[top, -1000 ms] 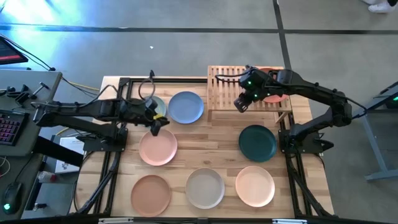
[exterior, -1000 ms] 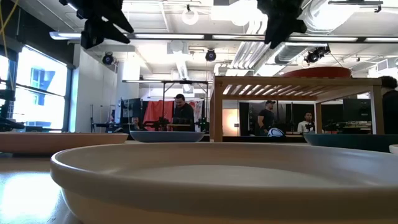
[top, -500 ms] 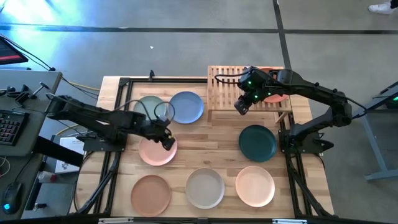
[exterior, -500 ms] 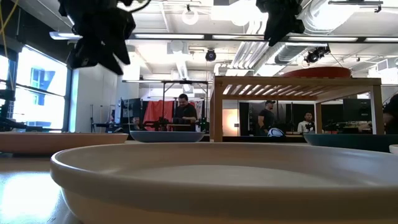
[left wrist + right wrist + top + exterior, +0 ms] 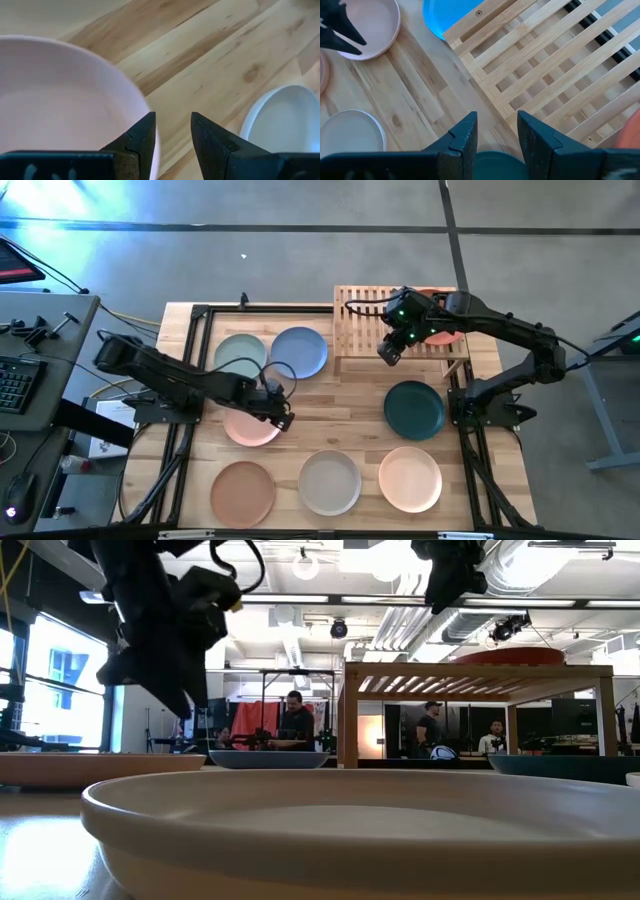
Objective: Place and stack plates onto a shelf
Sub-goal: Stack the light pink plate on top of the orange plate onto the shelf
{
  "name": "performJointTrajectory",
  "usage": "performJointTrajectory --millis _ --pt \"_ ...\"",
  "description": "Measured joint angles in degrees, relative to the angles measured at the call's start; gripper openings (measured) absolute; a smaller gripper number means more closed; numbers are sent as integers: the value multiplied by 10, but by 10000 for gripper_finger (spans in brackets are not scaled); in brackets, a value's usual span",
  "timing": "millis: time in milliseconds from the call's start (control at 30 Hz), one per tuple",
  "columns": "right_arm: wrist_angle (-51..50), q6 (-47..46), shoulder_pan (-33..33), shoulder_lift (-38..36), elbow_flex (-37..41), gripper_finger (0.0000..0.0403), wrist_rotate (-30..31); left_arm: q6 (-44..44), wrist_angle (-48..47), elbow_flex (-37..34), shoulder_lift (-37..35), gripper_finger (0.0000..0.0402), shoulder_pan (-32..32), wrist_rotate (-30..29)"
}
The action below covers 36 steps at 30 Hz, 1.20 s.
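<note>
Now the left gripper has swung away from the mint plate and come down at the pink plate's rim, mid-tabletop, fingers apart and still above the edge (not yet closed), so pink looks the next pick. Over the shelf at the far edge, the right gripper hangs open, beside the red-orange plate already there.
</note>
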State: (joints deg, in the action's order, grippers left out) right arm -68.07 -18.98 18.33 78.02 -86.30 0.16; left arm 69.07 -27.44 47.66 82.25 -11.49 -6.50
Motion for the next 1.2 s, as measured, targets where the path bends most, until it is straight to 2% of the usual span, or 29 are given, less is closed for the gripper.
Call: performJointTrajectory --millis 1200 --pt "0 13 0 0 0 114 8 54 31 1 126 113 -26 5"
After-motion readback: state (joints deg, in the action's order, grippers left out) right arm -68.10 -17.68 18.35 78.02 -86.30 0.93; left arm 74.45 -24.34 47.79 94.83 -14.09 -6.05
